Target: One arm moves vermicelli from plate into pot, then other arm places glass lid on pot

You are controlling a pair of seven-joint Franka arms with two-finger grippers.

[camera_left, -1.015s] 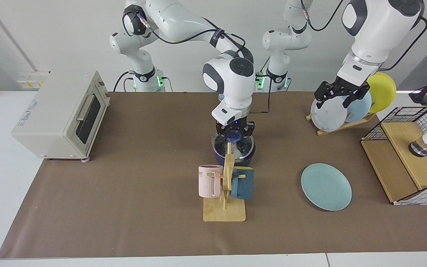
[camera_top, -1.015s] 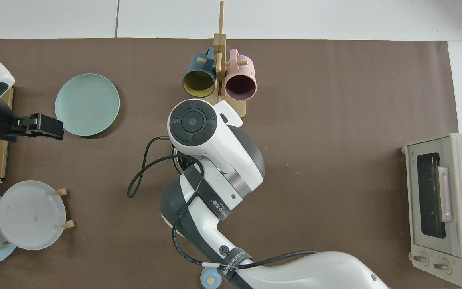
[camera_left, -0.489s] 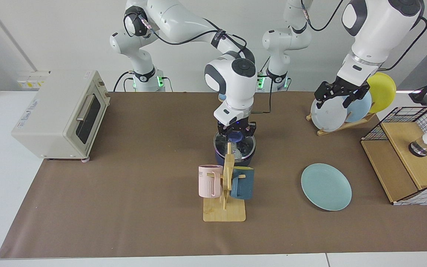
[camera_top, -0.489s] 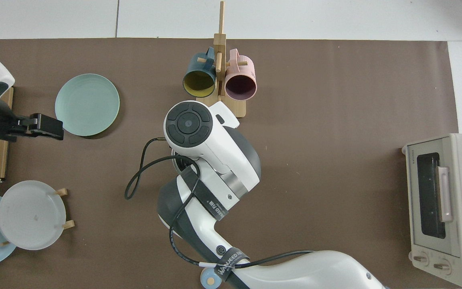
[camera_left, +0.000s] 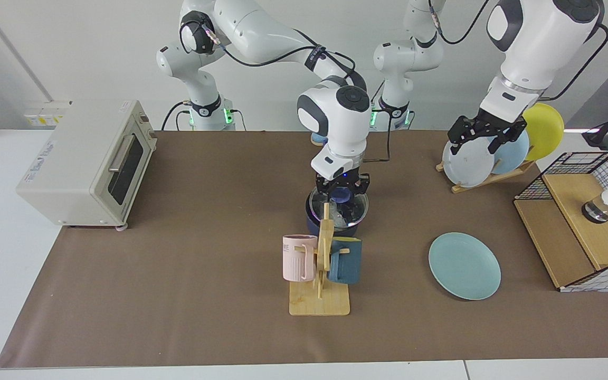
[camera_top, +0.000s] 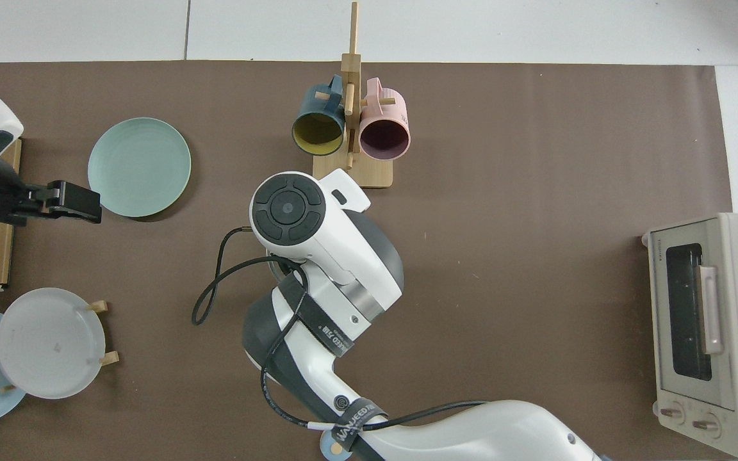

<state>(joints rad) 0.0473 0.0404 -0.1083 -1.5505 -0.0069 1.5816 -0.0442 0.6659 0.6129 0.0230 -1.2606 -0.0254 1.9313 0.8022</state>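
Note:
The dark blue pot (camera_left: 312,224) stands mid-table behind the mug rack. My right gripper (camera_left: 341,192) is shut on the blue knob of the glass lid (camera_left: 355,207), which hangs just over the pot, offset towards the view's right. Pale vermicelli (camera_left: 344,215) shows through the glass inside the pot. The teal plate (camera_left: 464,266) (camera_top: 139,166) lies bare on the mat. My left gripper (camera_left: 486,138) (camera_top: 74,201) waits open above the plate rack. From above, the right arm (camera_top: 289,208) hides pot and lid.
A wooden mug rack (camera_left: 320,295) with a pink mug (camera_left: 298,257) and a dark teal mug (camera_left: 346,261) stands right in front of the pot. A toaster oven (camera_left: 90,163) sits at one end, a plate rack (camera_left: 486,153) and wire basket (camera_left: 589,211) at the other.
My right arm has shifted towards the facing view's right and a little down, carrying the lid off-centre over the pot. The left arm has not moved.

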